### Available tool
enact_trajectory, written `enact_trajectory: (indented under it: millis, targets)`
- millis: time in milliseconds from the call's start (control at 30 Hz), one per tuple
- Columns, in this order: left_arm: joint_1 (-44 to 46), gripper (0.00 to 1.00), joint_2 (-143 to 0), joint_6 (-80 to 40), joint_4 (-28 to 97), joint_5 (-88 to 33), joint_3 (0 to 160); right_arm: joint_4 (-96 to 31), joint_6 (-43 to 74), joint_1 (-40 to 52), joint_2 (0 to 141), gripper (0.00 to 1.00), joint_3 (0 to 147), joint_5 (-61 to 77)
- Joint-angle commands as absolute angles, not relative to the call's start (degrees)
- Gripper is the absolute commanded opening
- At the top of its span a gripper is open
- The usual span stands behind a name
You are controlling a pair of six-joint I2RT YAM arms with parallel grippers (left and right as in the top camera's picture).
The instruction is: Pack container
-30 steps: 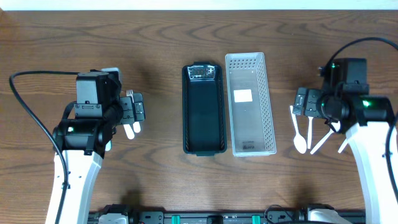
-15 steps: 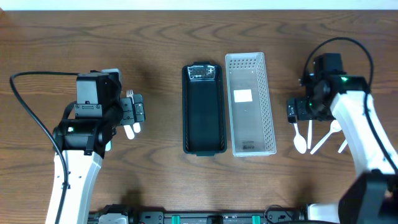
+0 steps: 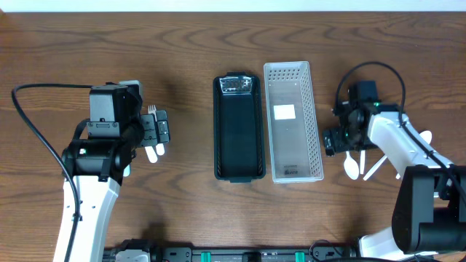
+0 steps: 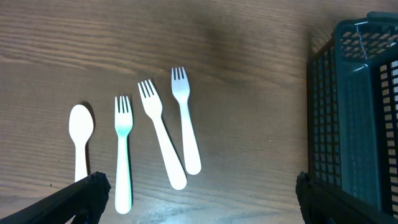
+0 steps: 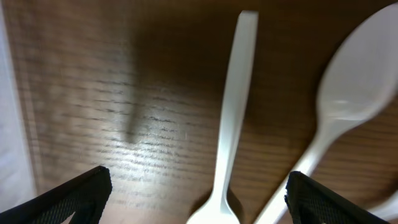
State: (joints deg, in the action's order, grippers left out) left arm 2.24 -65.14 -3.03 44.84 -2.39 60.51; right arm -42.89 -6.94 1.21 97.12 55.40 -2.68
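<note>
A black container (image 3: 238,127) and a white perforated basket (image 3: 294,120) lie side by side at mid-table. My left gripper (image 3: 162,131) hangs open over white cutlery: a spoon (image 4: 81,134) and three forks (image 4: 123,149), (image 4: 160,140), (image 4: 185,118), none between its fingertips (image 4: 81,196). The black container's wall (image 4: 354,106) shows at that view's right. My right gripper (image 3: 331,142) is open, low beside the white basket. Its jaws straddle a white spoon (image 5: 233,106) without touching it. A second spoon (image 5: 354,93) lies to its right.
More white cutlery (image 3: 378,166) lies on the wood right of the white basket, near the right arm. The white basket's wall (image 5: 12,106) sits close to the right gripper's left finger. Cables loop above both arms.
The right arm has swung left and toward the table's front, lowering its gripper over the spoon beside the white basket. The left arm has not moved.
</note>
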Motion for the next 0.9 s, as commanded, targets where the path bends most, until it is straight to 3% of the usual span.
enact_trajectory:
  millis: [0, 167, 367, 533, 700, 867]
  targets:
    - [1.9, 0.98, -65.1, -3.6, 45.0, -1.8, 61.8, -41.3, -7.8, 1.5, 97.5, 0.93, 52.7, -1.9]
    - [1.9, 0.98, -65.1, -3.6, 45.0, -1.8, 61.8, -39.4, -6.3, 1.5, 97.5, 0.88, 50.3, -1.9]
    - [1.9, 0.98, -65.1, -3.6, 45.0, -1.8, 61.8, -39.2, -5.8, 1.5, 97.5, 0.67, 50.1, -1.9]
    - [1.9, 0.98, -65.1, -3.6, 45.0, -1.8, 61.8, -39.4, -5.8, 1.5, 97.5, 0.61, 50.1, -1.9]
    - [1.9, 0.98, -65.1, -3.6, 45.9, -1.8, 61.8, -39.4, -5.8, 1.5, 97.5, 0.44, 50.1, -1.9]
    - [1.9, 0.98, -65.1, -3.6, 46.7, -1.8, 61.8, -39.4, -5.8, 1.5, 97.5, 0.37, 50.1, -1.9]
